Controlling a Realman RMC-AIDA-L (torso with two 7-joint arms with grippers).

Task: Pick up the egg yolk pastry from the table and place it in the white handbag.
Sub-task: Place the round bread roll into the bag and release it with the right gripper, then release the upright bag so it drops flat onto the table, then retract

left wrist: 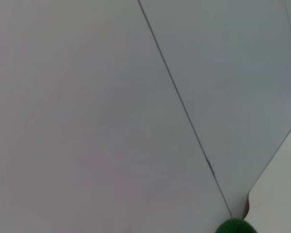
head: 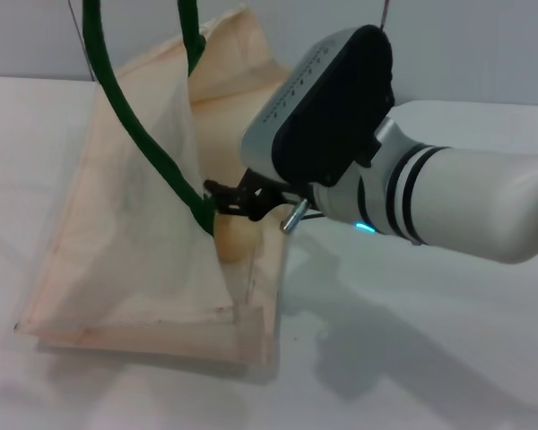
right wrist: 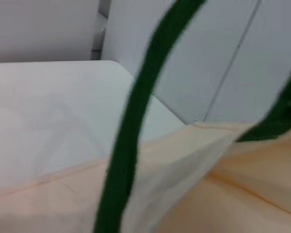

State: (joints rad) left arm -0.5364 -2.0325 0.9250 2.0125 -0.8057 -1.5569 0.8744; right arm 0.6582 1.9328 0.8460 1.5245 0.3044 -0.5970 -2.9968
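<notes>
The white handbag [head: 134, 233] stands on the table with its mouth open toward the right. Its dark green handles [head: 130, 107] are pulled up out of the top of the head view. My right gripper [head: 229, 199] reaches into the bag's mouth beside a handle. The egg yolk pastry [head: 236, 240] shows as a pale tan lump just under the black fingers, inside the mouth. I cannot tell whether the fingers touch it. The right wrist view shows a green handle [right wrist: 136, 121] and the bag's cream fabric [right wrist: 194, 160] close up. A bit of green handle [left wrist: 235, 227] shows in the left wrist view. My left gripper is out of view.
The white table [head: 412, 358] stretches to the right of and in front of the bag. A pale wall [head: 484, 45] stands behind it. The right arm's white forearm [head: 484, 210] spans the right side above the table.
</notes>
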